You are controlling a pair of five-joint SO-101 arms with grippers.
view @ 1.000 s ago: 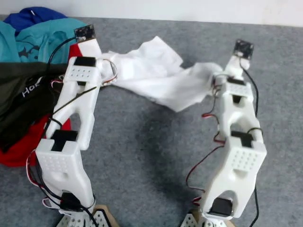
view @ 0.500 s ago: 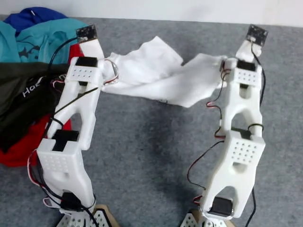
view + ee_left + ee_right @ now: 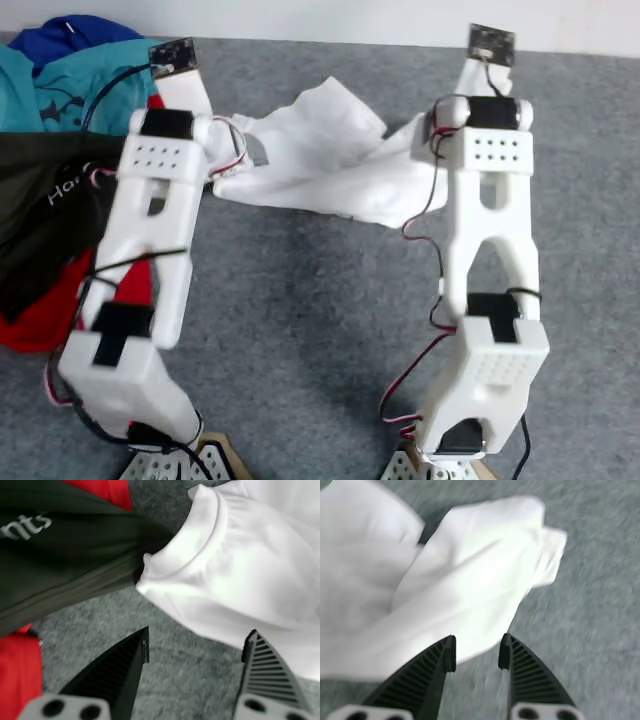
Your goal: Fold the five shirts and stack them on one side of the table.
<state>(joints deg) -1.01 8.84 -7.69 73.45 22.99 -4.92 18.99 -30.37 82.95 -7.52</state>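
A crumpled white shirt (image 3: 320,160) lies at the back middle of the grey table, between the two arms. My left gripper (image 3: 195,645) hovers open above its ribbed collar (image 3: 200,545), where the collar meets the black shirt (image 3: 60,570). My right gripper (image 3: 477,652) stands open with a narrow gap, over the other end of the white shirt (image 3: 470,585), whose edge reaches up to the fingertips. The other shirts are heaped at the back left: blue (image 3: 70,30), teal (image 3: 90,85), black (image 3: 50,210) and red (image 3: 40,310).
The left arm (image 3: 150,200) leans over the heap's edge. The right arm (image 3: 490,160) stretches toward the back wall. Bare grey carpet (image 3: 310,330) runs between the arms and to the right of the right arm.
The right arm pulled the shirt's right end out and toward the back, then opened its gripper and rose. The left arm rose and shifted slightly left.
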